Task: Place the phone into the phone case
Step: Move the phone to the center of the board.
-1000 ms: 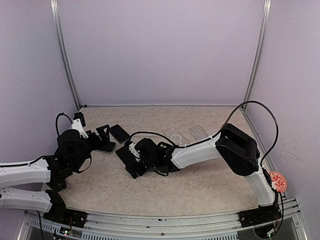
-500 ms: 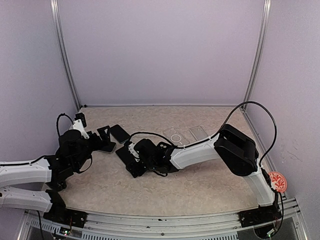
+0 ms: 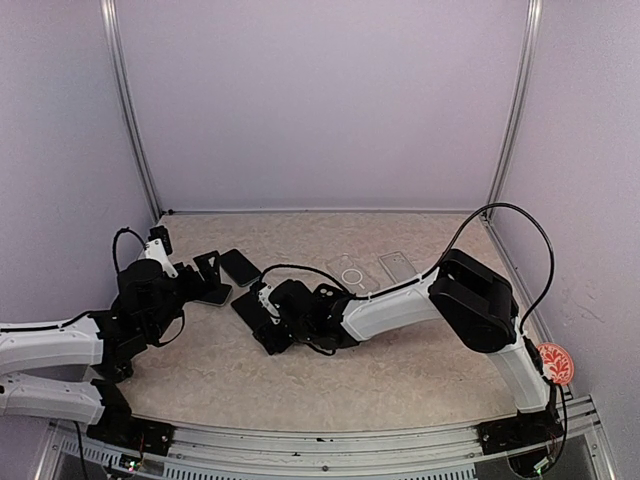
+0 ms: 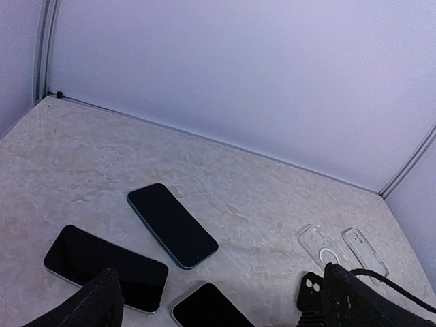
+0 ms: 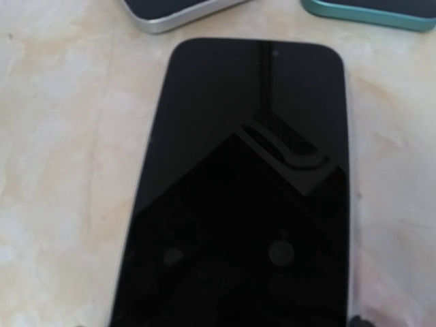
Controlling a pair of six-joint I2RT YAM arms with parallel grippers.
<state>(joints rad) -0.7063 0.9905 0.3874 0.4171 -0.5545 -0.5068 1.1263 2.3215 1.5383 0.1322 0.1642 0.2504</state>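
Beige marbled tabletop (image 3: 420,370) carries everything. The right arm reaches far across to left-centre, with the right claw (image 3: 264,322) low over a black glossy slab phone (image 5: 245,177) lying flat, screen up. That phone fills the right wrist view, its long axis running straight away from the claw, so the jaws would close across its short width. Right claw's spread: cannot tell, fingers barely show in its own view and are masked by the wrist from above. Left claw (image 3: 206,277) is spread wide, pinching nothing, near a silver-edged black phone (image 4: 105,268), with a teal-edged black phone (image 4: 172,225) just beyond. The thin clear rectangular phone case with a white ring (image 3: 347,270) lies flat and empty toward the back, right of the black slab phone, behind the right forearm and apart from every phone. A second clear shell (image 3: 397,264) sits just beside it on the right. Judgement: the right arm is nearer both phone and case, so the carry goes rightward and back. From above their long axes look roughly parallel, not certain.
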